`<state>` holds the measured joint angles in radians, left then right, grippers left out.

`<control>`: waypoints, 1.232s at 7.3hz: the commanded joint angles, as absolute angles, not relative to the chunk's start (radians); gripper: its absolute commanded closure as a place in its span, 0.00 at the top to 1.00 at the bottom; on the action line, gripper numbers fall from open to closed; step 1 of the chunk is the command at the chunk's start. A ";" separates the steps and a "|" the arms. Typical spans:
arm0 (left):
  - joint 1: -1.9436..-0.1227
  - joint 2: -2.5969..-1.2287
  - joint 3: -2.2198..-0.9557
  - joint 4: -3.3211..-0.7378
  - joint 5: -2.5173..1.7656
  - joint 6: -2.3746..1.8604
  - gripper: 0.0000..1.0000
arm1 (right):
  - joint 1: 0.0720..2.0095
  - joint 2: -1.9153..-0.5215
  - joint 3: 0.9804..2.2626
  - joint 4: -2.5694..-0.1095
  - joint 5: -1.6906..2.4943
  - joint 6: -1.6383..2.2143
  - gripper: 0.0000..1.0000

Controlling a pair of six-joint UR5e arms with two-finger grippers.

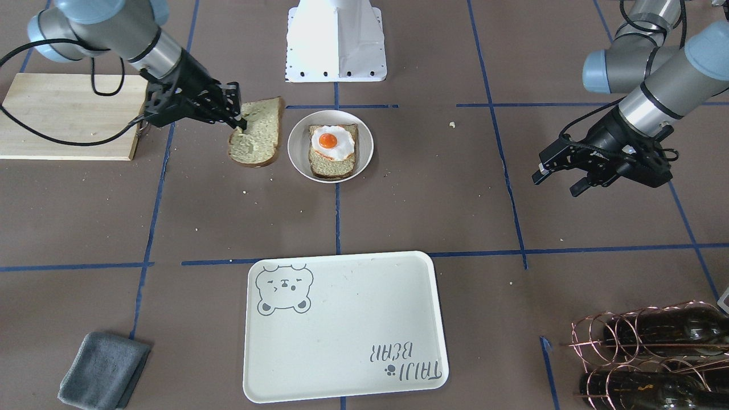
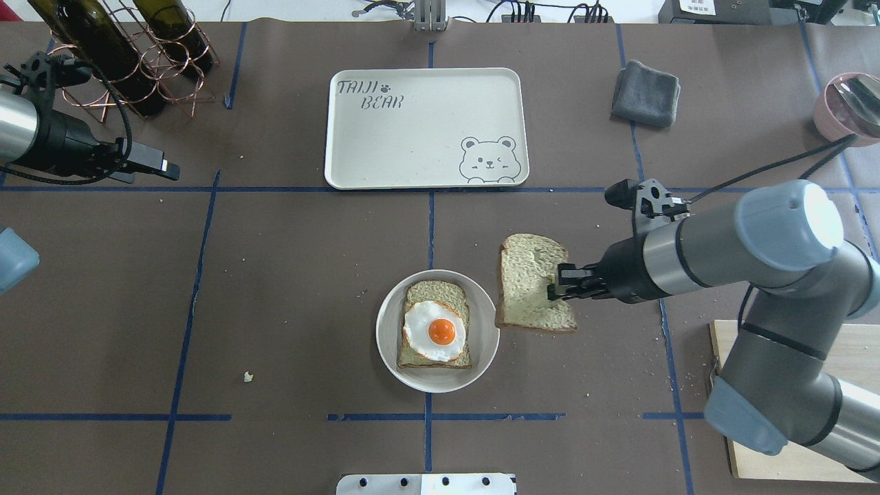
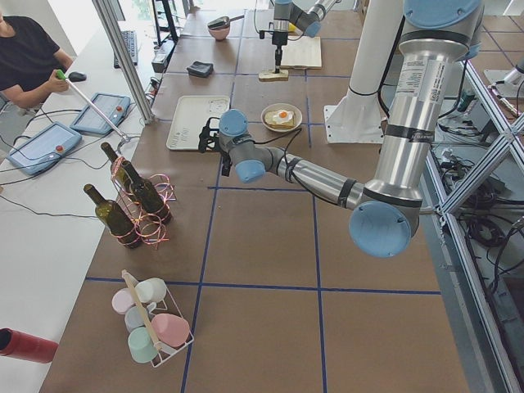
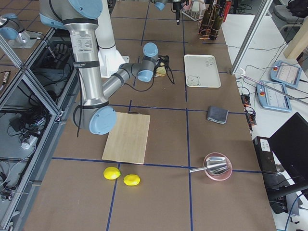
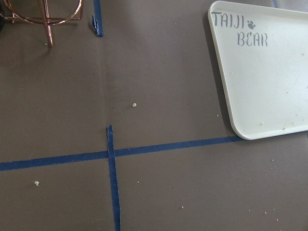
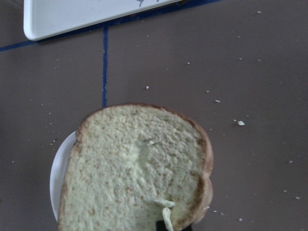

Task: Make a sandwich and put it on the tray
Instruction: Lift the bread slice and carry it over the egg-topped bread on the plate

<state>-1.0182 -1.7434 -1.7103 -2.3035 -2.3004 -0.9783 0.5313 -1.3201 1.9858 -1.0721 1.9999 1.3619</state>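
Observation:
My right gripper [image 2: 558,287] is shut on the edge of a bread slice [image 2: 533,282] and holds it beside the white plate [image 2: 385,344], on that plate's right in the overhead view. The plate carries a second bread slice [image 2: 412,295] with a fried egg [image 2: 437,331] on top. The held slice [image 6: 130,168] fills the right wrist view, its edge over the plate's rim [image 6: 57,173]. The cream tray [image 2: 426,127] with the bear drawing lies bare beyond the plate. My left gripper [image 1: 555,177] is open and empty, far off to the side above the table.
A wooden cutting board [image 2: 790,399] lies under my right arm. A grey cloth [image 2: 646,93] sits to the right of the tray. A copper rack with wine bottles [image 2: 124,55] is at the far left, a pink bowl [image 2: 849,103] at the far right. Crumbs dot the table.

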 commanded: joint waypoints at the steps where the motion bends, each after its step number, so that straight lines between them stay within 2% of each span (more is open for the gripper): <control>1: -1.019 -1.743 -1.704 -2.304 -2.301 -0.977 1.00 | 0.372 -1.130 1.907 -1.261 1.805 1.367 0.00; 2: -1.017 -1.743 -1.700 -2.304 -2.301 -0.977 1.00 | 0.359 -1.091 1.846 -1.262 1.795 1.367 0.00; 7: -1.017 -1.743 -1.697 -2.306 -2.303 -0.977 1.00 | 0.344 -1.052 1.789 -1.258 1.766 1.367 0.02; 8: -1.017 -1.743 -1.698 -2.306 -2.303 -0.977 1.00 | 0.345 -1.052 1.789 -1.255 1.766 1.367 0.65; 9: -1.017 -1.753 -1.697 -2.303 -2.301 -0.979 1.00 | 0.347 -1.052 1.795 -1.256 1.764 1.367 1.00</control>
